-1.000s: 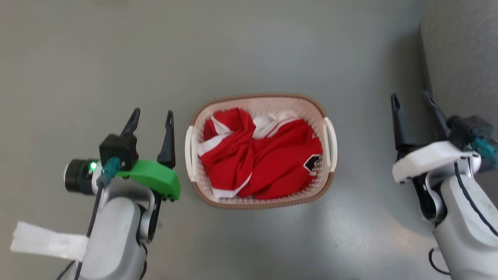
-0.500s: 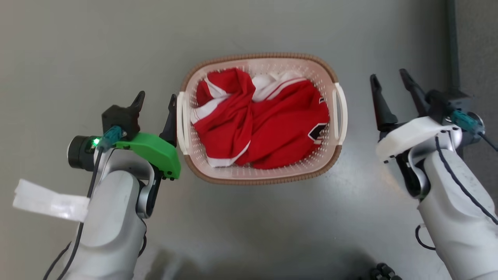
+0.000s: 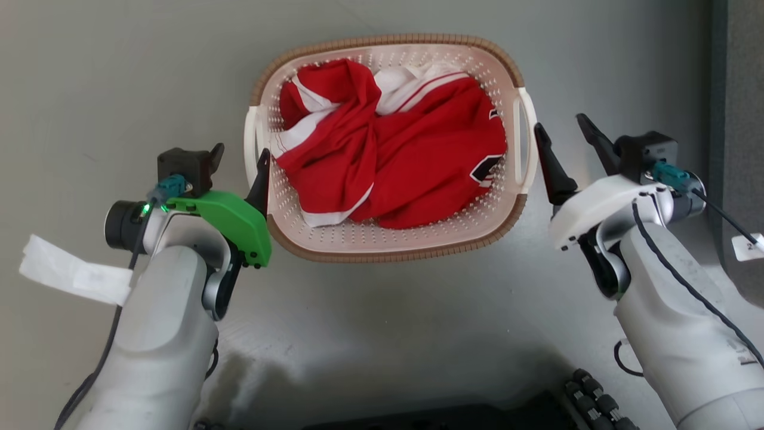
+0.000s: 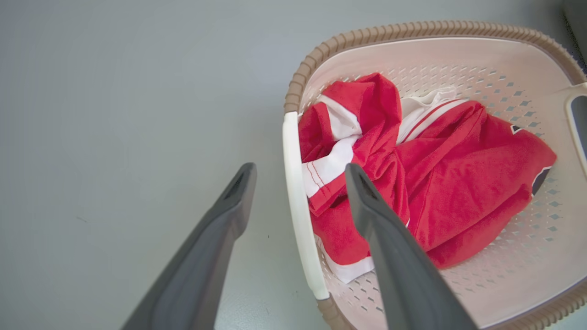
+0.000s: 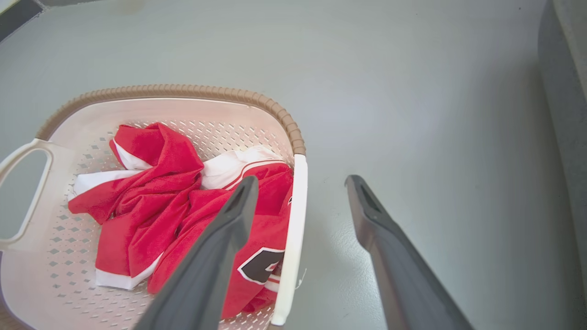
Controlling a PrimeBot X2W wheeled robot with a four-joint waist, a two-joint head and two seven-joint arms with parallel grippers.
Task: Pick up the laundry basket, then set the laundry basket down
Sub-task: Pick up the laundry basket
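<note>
Released state was noted for left end effector (image 3: 241, 150) and right end effector (image 3: 558, 122), each set astride a laundry basket (image 3: 382, 40) handle (image 4: 298, 206), upper frame. If clamped unevenly, basket could be tipped, red shirt (image 3: 418, 173) spilled.

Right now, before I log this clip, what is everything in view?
laundry basket: one, cream-white with a brown rim, on the floor between the grippers
side handles: two, white, one on each short side of the basket
garment: red with white trim, count unclear, bunched inside the basket
floor: grey, all around the basket
grey panel: one, right edge of the head view
black ribbed object: one, bottom edge, identity unclear
white tag: one, on the left forearm
left gripper: open, fingers either side of the left handle
right gripper: open, at the right handle
</note>
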